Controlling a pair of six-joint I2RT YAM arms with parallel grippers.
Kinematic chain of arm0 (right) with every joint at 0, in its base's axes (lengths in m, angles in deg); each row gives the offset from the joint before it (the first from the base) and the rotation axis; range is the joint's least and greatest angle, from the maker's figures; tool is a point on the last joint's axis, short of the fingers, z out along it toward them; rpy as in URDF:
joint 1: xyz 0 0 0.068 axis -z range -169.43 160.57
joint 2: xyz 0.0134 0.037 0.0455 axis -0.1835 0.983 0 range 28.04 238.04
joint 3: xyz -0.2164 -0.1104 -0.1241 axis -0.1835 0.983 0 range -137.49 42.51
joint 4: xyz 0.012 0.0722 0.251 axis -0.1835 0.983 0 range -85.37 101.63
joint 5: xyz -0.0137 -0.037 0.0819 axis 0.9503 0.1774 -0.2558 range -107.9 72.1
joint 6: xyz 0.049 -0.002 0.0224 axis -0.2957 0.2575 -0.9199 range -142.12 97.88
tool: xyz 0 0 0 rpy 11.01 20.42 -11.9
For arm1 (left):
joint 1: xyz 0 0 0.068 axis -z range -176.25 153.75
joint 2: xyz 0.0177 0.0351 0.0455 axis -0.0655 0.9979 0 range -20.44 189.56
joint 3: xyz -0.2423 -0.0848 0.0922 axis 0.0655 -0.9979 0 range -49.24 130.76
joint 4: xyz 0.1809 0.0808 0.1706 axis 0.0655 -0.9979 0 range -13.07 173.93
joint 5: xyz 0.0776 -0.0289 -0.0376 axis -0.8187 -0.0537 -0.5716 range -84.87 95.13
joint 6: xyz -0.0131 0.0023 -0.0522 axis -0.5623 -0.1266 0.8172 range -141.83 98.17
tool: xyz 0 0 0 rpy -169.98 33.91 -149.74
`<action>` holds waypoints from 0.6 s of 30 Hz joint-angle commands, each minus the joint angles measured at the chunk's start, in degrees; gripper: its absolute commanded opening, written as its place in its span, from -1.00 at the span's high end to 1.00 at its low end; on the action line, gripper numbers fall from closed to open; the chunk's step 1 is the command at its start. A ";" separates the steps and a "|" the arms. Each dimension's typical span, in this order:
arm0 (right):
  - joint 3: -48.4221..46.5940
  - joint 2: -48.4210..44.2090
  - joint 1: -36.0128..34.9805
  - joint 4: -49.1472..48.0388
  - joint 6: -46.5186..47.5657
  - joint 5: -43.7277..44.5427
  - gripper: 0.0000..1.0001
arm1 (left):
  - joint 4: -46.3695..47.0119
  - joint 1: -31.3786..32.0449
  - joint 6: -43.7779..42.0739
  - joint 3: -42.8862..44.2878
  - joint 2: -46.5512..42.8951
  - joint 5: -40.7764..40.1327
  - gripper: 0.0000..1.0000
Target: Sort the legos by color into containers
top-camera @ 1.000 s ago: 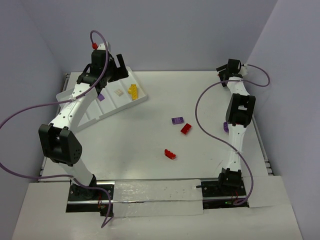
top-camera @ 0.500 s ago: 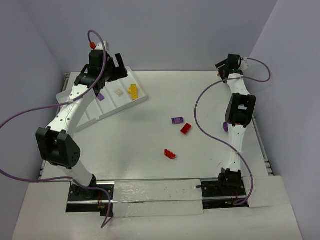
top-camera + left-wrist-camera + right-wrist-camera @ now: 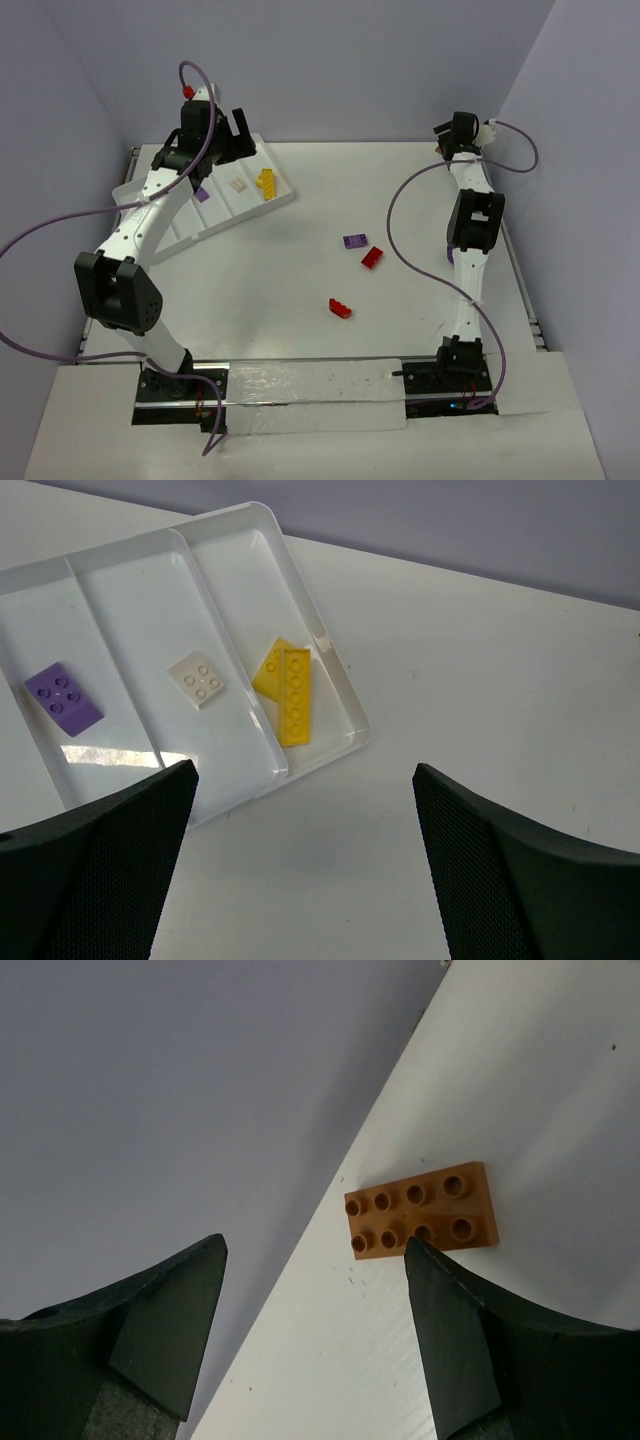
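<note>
- The right claw (image 3: 312,1290) is wide open and holds nothing. It hangs over an orange lego (image 3: 422,1210).
- The orange lego lies flat on the table (image 3: 300,330), right at the edge by the wall (image 3: 150,1080), well apart from the tray (image 3: 330,665).
- I think the step now is getting ready to pick up this orange lego.
- The lego sits closer to one finger than to the middle of the claw. So the claw should slide over a bit, go down, and close on the lego.
- Then it has a long way to go to the tray, to a part with no other color in it.
- The left claw (image 3: 300,870) is wide open too, and empty. It hangs over the tray.
- In the tray, a purple lego (image 3: 63,698), a pale lego (image 3: 197,679) and the yellow legos (image 3: 288,692) each lie in their own part.
- Away from the tray, another purple lego (image 3: 354,241) and two red legos (image 3: 372,257) wait on the table.
</note>
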State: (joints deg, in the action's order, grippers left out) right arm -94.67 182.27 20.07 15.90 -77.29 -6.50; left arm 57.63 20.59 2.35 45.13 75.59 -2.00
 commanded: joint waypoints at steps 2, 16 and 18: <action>-3.91 2.23 -0.38 -6.51 -1.42 4.45 -0.57 | 2.05 0.21 -1.77 3.28 1.95 -0.99 -0.93; -5.17 4.03 -0.69 -6.67 -3.84 6.04 -0.55 | 1.52 0.21 -2.47 5.49 5.06 -0.70 -0.93; -5.11 3.96 -0.62 -5.43 -4.58 5.74 -0.55 | 1.52 0.21 -2.47 5.61 5.13 -0.77 -0.93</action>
State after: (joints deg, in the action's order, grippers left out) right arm -97.84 185.99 19.70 11.06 -79.86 -3.06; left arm 57.58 20.59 1.00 47.52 80.20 -2.22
